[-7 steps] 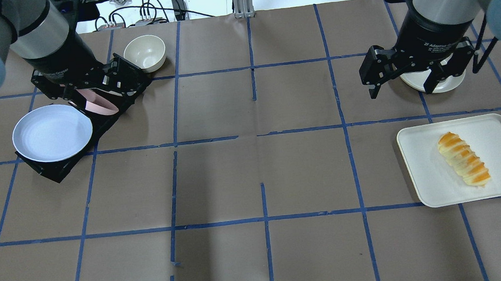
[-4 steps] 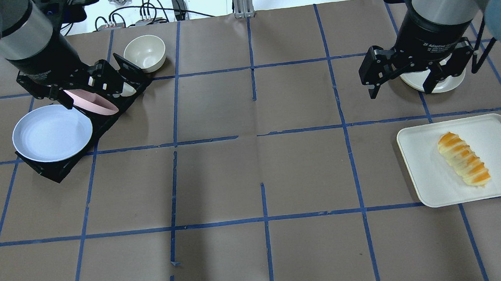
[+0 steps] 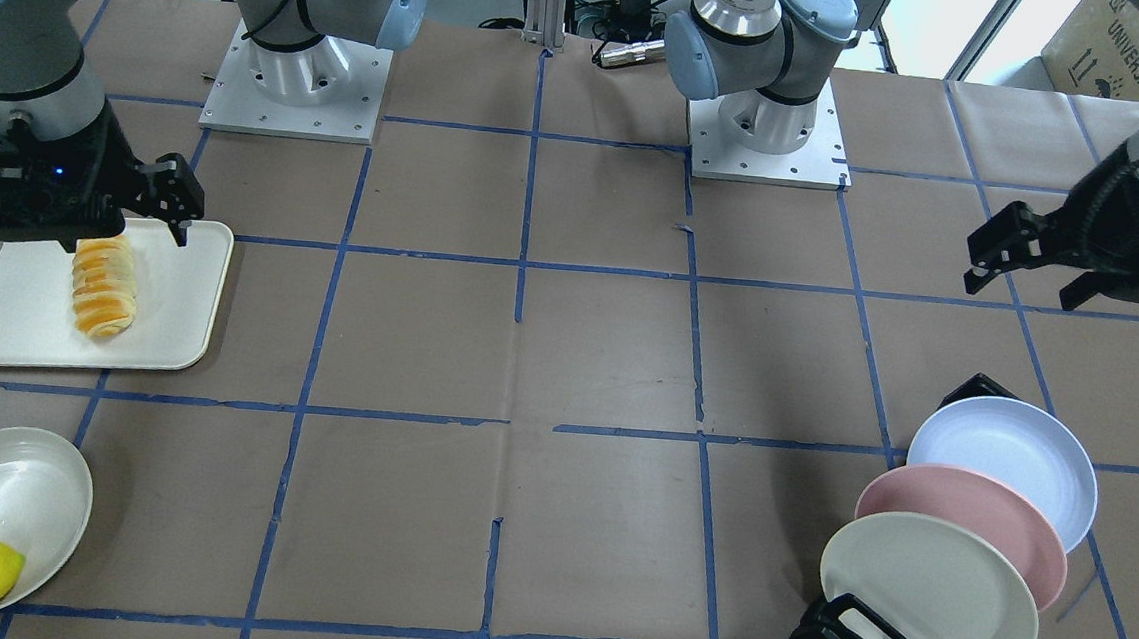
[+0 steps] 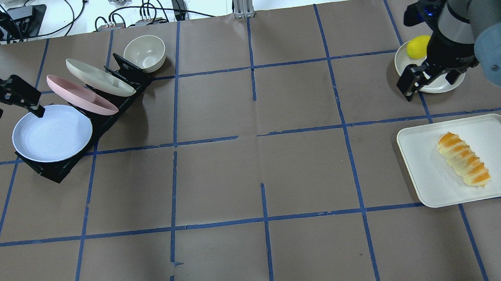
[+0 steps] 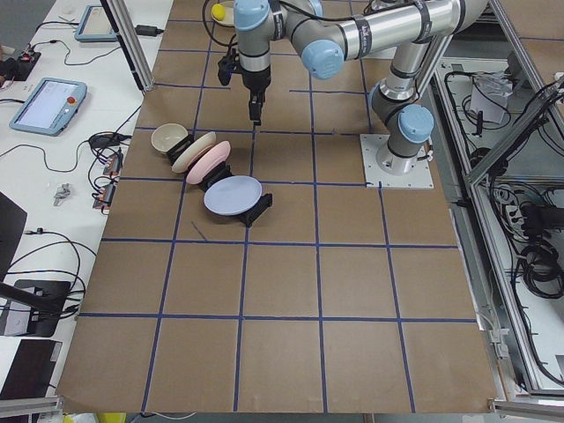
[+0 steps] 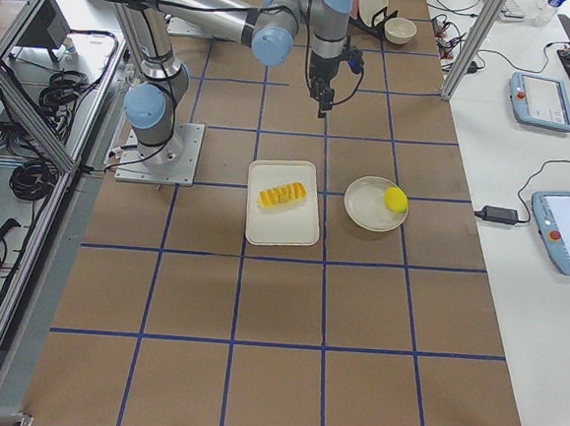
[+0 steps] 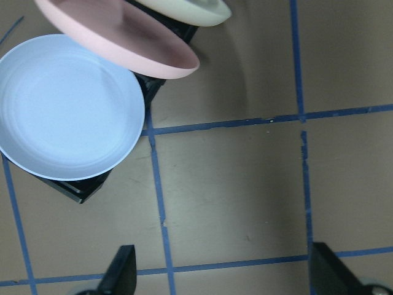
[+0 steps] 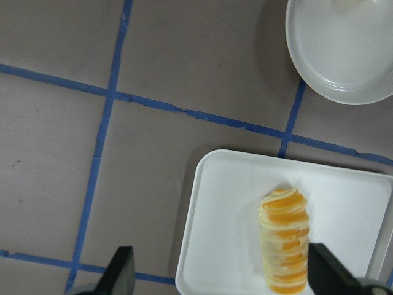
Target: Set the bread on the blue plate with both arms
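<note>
The bread (image 4: 464,165) lies diagonally on a white tray (image 4: 425,181) at the right; it also shows in the front view (image 3: 103,287) and the right wrist view (image 8: 284,239). The blue plate (image 4: 51,133) leans at the front of a black rack (image 4: 58,171) at the left, and shows in the left wrist view (image 7: 61,110). My left gripper (image 4: 17,112) is open and empty, raised just beyond the plate's far left rim. My right gripper (image 4: 427,85) is open and empty, raised beyond the tray, near the lemon bowl.
A pink plate (image 4: 80,99) and a cream plate (image 4: 101,82) stand in the rack behind the blue one. A small cream bowl (image 4: 144,53) sits beyond it. A yellow lemon (image 4: 418,46) lies in a white bowl (image 4: 438,87) beyond the tray.
My left gripper has moved left from over the pink plate to the table's left edge. My right arm has swung right, uncovering the lemon. Both grippers stay open.
</note>
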